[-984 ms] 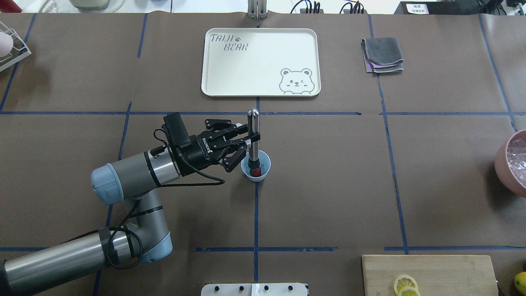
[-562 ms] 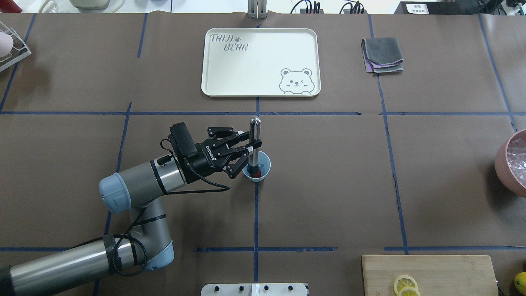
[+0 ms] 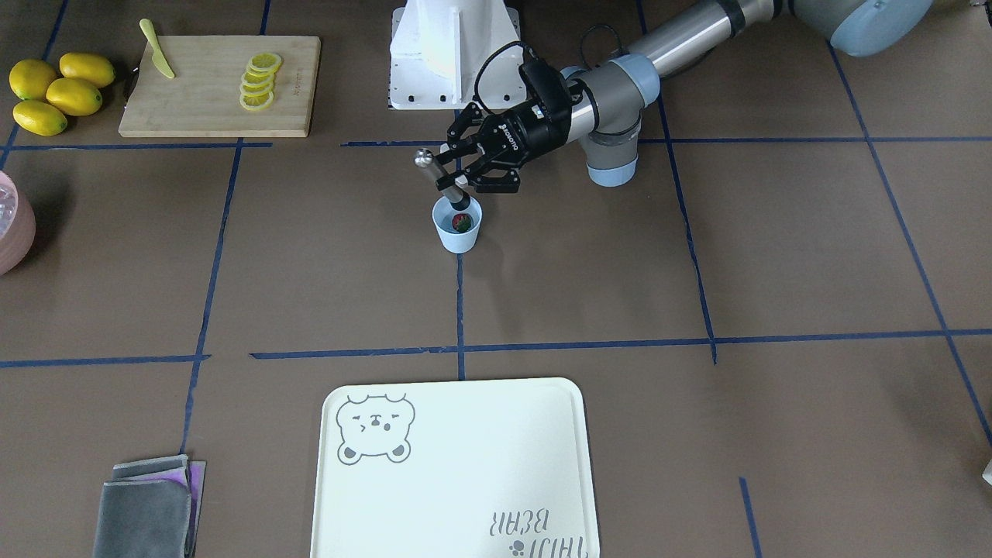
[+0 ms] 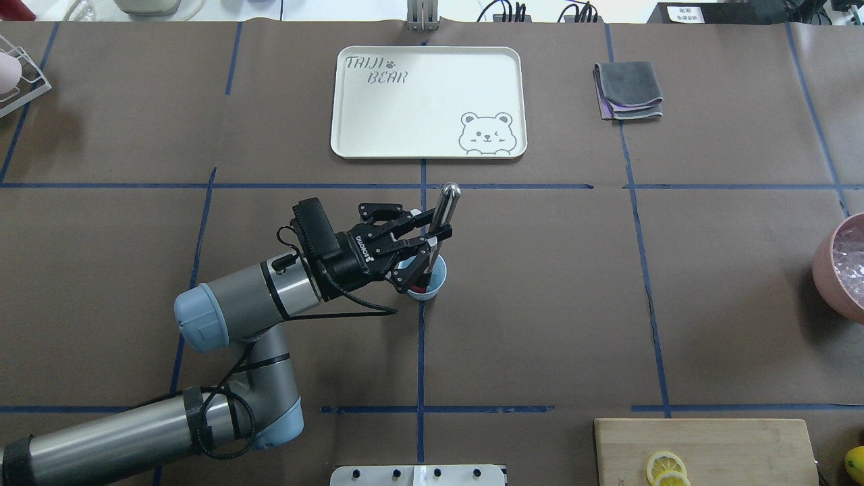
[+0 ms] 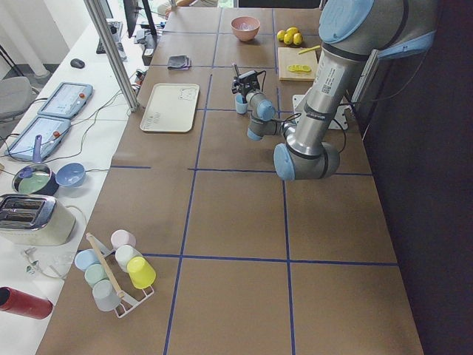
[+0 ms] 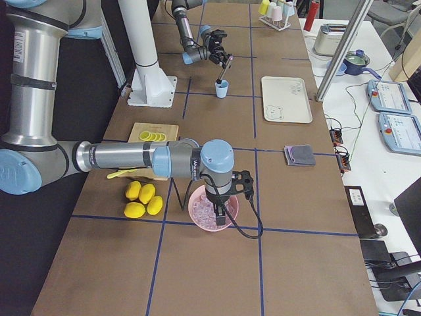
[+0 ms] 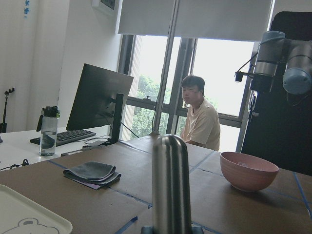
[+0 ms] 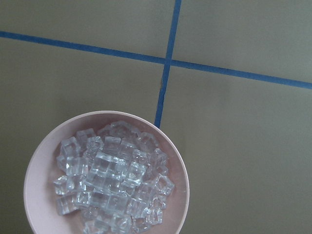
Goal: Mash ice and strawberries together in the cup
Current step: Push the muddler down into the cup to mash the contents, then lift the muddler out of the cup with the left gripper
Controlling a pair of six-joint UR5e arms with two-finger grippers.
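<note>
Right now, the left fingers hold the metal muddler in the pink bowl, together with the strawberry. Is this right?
No. The left fingers hold the metal muddler in the light-blue cup, together with the strawberry, not the pink bowl; the front-facing view shows it.

The near, large left arm point(image 5: 310, 118) stretches from the robot-side edge toward mid-worktop. There the left gripper point(image 5: 239, 86) hangs over the light-blue cup point(image 5: 241, 106), with a slim rod point(image 5: 235, 72) rising from it. A white tray point(image 5: 169, 107) lies by the opposite edge. A pink bowl point(image 5: 245, 28) and lemons point(image 5: 289, 35) sit at the far end. A cup rack point(image 5: 114, 270) stands at the near corner.
</note>
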